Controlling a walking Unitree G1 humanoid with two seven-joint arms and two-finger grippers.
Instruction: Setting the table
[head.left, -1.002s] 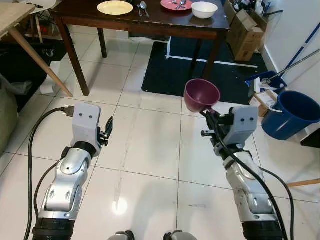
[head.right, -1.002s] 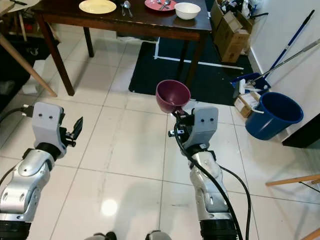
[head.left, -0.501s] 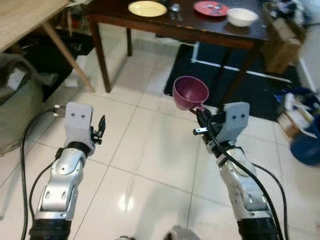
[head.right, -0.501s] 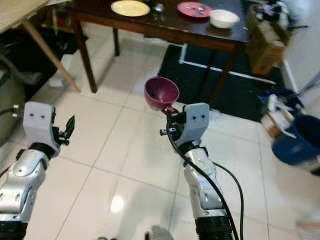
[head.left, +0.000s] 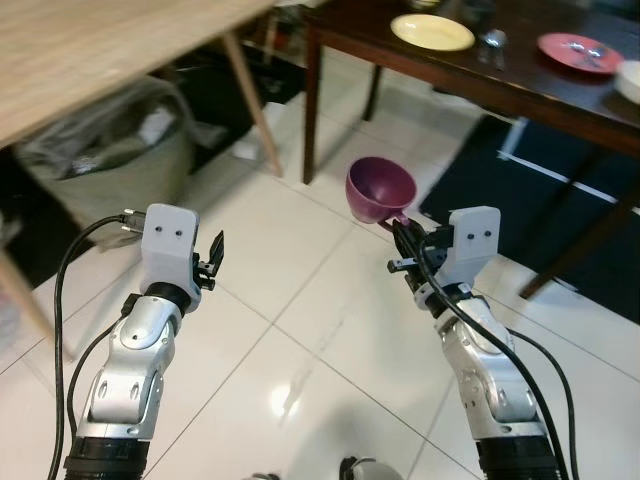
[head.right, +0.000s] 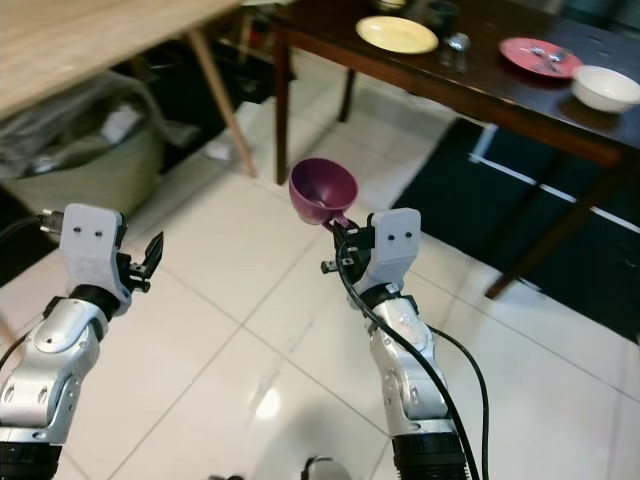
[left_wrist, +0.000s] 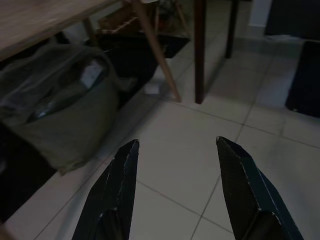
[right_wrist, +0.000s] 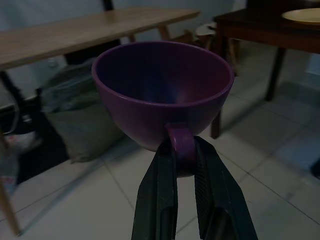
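1. View has swung left since a second ago: the dark table (head.right: 420, 70) now sits upper right, a light wooden table (head.left: 90, 50) upper left.
2. Right gripper (right_wrist: 182, 165) still clamps the purple cup (head.left: 380, 190) by its handle, above the tiled floor.
3. Left gripper (left_wrist: 175, 165) spread, holding nothing.
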